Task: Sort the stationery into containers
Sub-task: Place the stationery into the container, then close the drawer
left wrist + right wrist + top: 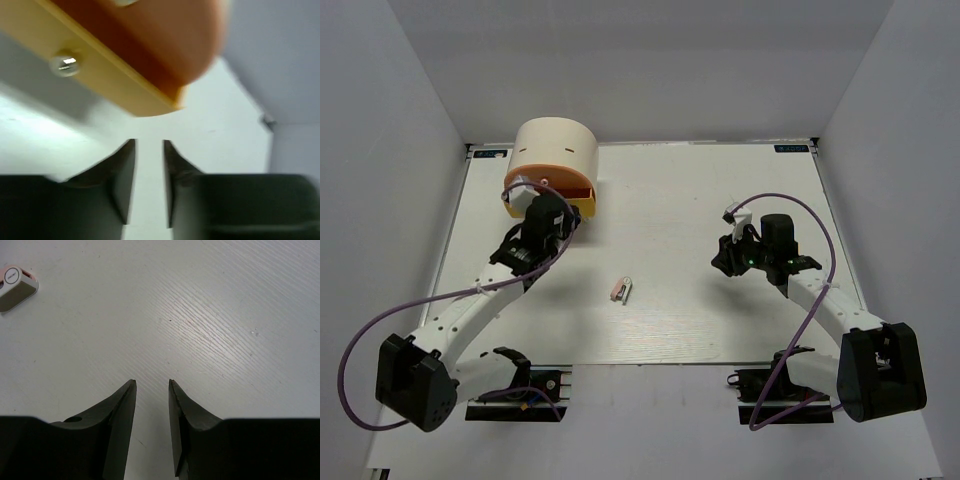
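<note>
The cream cylindrical box (556,145) stands at the table's back left, with its orange tier (563,188) shut and yellow tier (584,207) pulled out at the front. In the left wrist view the orange tier (150,35) sits above the yellow tier (105,82), which has a small pale knob (65,65). My left gripper (565,222) (149,145) is slightly open and empty, just below and in front of these tiers. A pinkish-white clip (621,289) (15,287) lies mid-table. My right gripper (725,262) (152,384) is open and empty, to the right of the clip. Markers and erasers are out of view.
White walls enclose the table on the left, back and right. The table's back right corner (267,122) shows in the left wrist view. Purple cables loop beside both arms.
</note>
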You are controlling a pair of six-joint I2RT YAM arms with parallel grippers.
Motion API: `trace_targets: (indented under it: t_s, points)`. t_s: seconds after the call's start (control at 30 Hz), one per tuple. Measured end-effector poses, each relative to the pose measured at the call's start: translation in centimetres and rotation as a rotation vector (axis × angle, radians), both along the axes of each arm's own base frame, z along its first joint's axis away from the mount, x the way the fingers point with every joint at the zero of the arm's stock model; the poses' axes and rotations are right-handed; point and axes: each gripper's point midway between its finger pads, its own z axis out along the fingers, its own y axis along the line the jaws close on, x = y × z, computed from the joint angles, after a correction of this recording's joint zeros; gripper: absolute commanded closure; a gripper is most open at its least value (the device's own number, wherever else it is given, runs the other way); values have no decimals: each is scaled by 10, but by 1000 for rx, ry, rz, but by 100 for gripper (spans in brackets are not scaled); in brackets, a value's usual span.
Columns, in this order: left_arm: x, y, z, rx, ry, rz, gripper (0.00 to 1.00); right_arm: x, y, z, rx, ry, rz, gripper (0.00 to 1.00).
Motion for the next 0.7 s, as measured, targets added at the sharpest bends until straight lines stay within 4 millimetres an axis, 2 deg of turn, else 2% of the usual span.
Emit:
trace_targets:
  t_s: [0.07, 0.17, 0.23, 0.27, 0.37, 0.7]
  points:
    - [-12, 12, -36, 47, 77, -10, 47, 0, 0, 0, 0, 0, 0, 62]
    - [-32, 28, -94, 70, 207, -25, 44, 0, 0, 0, 0, 0, 0, 62]
    - [-42, 36, -121, 57, 268, -32, 44, 0, 0, 0, -1, 0, 1, 62]
    - [-44, 37, -129, 43, 282, -40, 44, 0, 0, 0, -1, 0, 0, 62]
    - [-35, 37, -132, -14, 264, -57, 48, 0, 0, 0, -1, 0, 0, 62]
    - [21, 42, -100, -113, 109, -63, 52, 0, -1, 3, -2, -14, -2, 62]
